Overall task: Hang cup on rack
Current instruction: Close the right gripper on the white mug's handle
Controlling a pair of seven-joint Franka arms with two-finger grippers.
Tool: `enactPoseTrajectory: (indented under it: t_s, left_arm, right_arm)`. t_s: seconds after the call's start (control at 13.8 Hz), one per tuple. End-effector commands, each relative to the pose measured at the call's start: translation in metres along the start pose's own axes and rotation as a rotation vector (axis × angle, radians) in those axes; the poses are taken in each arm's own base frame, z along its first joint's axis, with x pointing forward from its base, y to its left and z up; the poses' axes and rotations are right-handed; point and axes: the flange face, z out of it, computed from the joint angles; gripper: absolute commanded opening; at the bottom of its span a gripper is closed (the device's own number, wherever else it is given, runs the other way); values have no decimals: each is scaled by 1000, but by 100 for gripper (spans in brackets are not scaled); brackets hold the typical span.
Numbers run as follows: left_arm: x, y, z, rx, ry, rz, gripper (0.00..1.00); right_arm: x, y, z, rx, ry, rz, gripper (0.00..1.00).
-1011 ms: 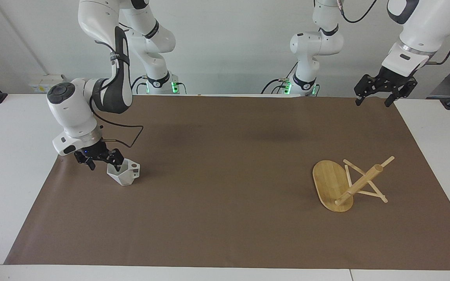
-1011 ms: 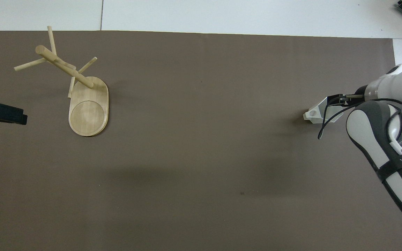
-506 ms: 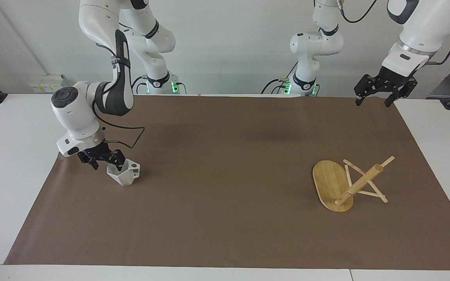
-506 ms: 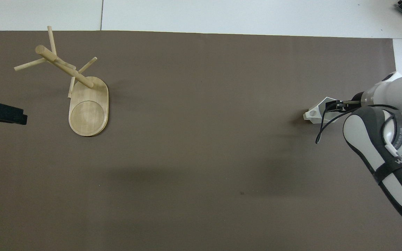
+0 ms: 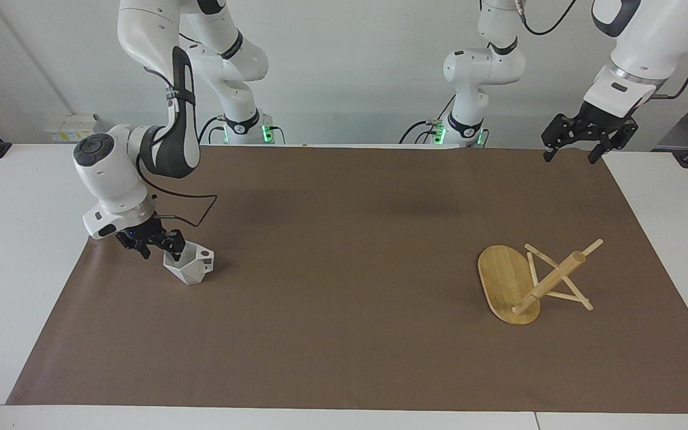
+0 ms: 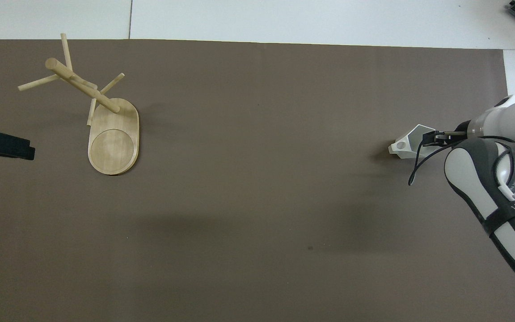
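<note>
Starting at the right arm's end of the counter (image 5: pixel 15 251), a small white faceted cup (image 5: pixel 190 266) stood upright on the brown mat (image 5: pixel 344 334), its flat handle with a round hole pointing toward the middle of the counter. The right gripper (image 5: pixel 159 246) was down at the cup, on the side away from the handle. One finger (image 5: pixel 175 251) dipped inside the hexagonal rim, and the other stayed outside the wall, so the wall sat between them. The fingers were partly drawn in, but whether they had pressed onto the wall could not be told. The cup rested on the mat, not lifted.

The right arm came down from its base at the counter's robot edge, bent sharply at the elbow, with its white wrist tilted steeply downward over the mat's edge. A black cable looped beside it.

The middle of the mat held nothing to describe.

Toward the left arm's end stood the bamboo rack (image 5: pixel 535 280), well apart from the cup. It was upright, its oval base (image 5: pixel 502 278) flat on the mat, its thick post rising straight up, and thin pegs crossing it and sticking out above the mat.

The left gripper (image 5: pixel 577 156) hung in the air over the mat's corner by the robots, fingers spread wide and holding nothing. That arm waited, raised.
</note>
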Motion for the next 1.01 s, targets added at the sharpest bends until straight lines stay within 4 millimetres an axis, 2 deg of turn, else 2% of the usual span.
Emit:
enactPoseTrajectory:
  t_s: [0.0,0.58,0.94]
  left_arm:
    - [-8,-3,0,19,0,-10,100]
    - [-8,-3,0,19,0,-10,100]
    - [-8,-3,0,19,0,-10,100]
  right_arm:
    - [-7,2,-5,-2,10,-17,75]
    - [-7,-7,-6,5,-3,-28,55]
    - [-7,-7,-6,5,-3,-29,28]
